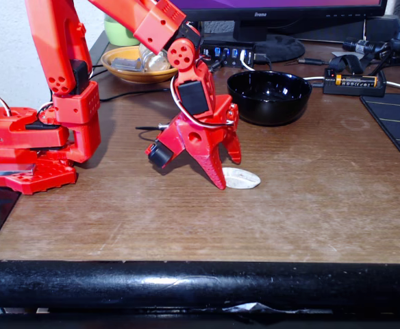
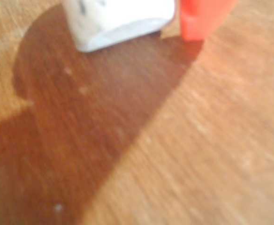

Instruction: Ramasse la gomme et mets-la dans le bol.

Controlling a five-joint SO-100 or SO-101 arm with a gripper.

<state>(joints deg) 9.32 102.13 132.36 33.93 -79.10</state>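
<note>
The off-white eraser [image 1: 242, 179] lies flat on the wooden table, in front of the glossy black bowl [image 1: 272, 114], which stands about a hand's width behind it. My red gripper [image 1: 226, 171] points down at the table, open, its tips just left of the eraser; the front fingertip touches or nearly touches the eraser's left end. In the wrist view the eraser [image 2: 118, 21] sits at the top edge, blurred, with one red finger [image 2: 205, 18] right beside it. The other finger is out of that view.
A shallow orange-yellow dish [image 1: 135, 68] with odds and ends stands behind the arm, and a green cup [image 1: 120, 31] sits farther back. A monitor foot [image 1: 275, 46], a battery holder [image 1: 354, 83] and cables line the back. A black mat [image 1: 398, 127] lies at right; the arm's base [image 1: 35, 147] at left.
</note>
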